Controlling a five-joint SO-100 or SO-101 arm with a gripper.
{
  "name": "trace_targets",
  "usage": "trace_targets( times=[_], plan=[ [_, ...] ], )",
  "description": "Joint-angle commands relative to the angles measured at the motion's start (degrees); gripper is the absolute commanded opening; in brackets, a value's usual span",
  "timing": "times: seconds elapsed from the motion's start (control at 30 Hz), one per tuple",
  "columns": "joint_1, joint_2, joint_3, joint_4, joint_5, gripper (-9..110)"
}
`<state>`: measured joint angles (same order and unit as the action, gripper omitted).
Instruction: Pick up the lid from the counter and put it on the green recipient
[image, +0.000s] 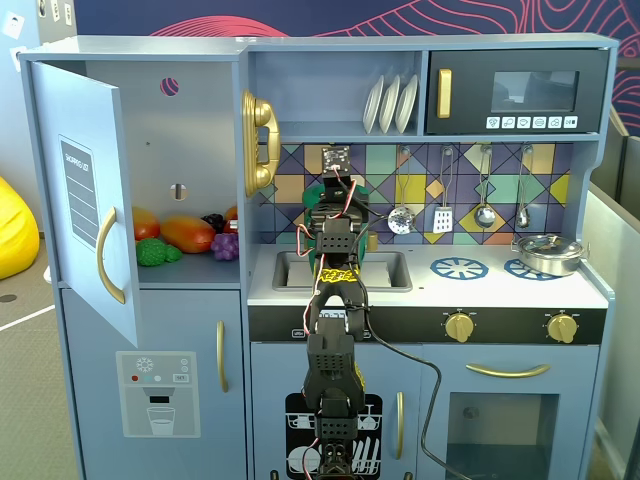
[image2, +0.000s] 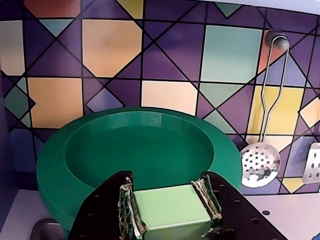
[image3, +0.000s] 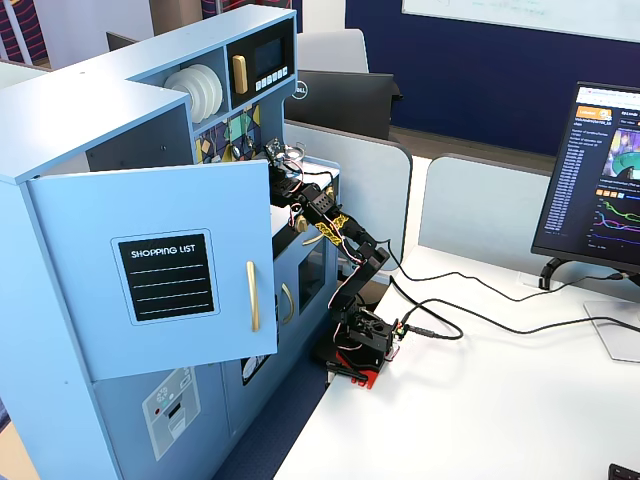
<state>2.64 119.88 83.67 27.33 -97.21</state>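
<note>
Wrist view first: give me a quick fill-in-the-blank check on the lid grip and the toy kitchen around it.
1. In the wrist view the gripper is shut on the pale green ___ of the flat round green plastic lid.
2. In that view a perforated silver skimmer hangs on the tiled wall to the ___ of the lid.
3. In a fixed view the squat silver metal pot sits on the ___ of the two blue burner rings.
4. The pale blue fridge door stands ___.

Missing words: knob; right; right-hand; open

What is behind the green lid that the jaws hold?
Behind the lid in the wrist view: the tiled wall and a hanging slotted spoon. The green pot is not visible, possibly covered by the lid.
</note>
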Motion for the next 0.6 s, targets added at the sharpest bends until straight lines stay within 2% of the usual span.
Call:
trace_targets(
  times=[0.0,0.57],
  plan=[
    [-0.7,0.4,-2.4,-0.6,-0.1,0],
    [0.4,-3.3,0.0,-3.1,-0.2,0]
  ],
)
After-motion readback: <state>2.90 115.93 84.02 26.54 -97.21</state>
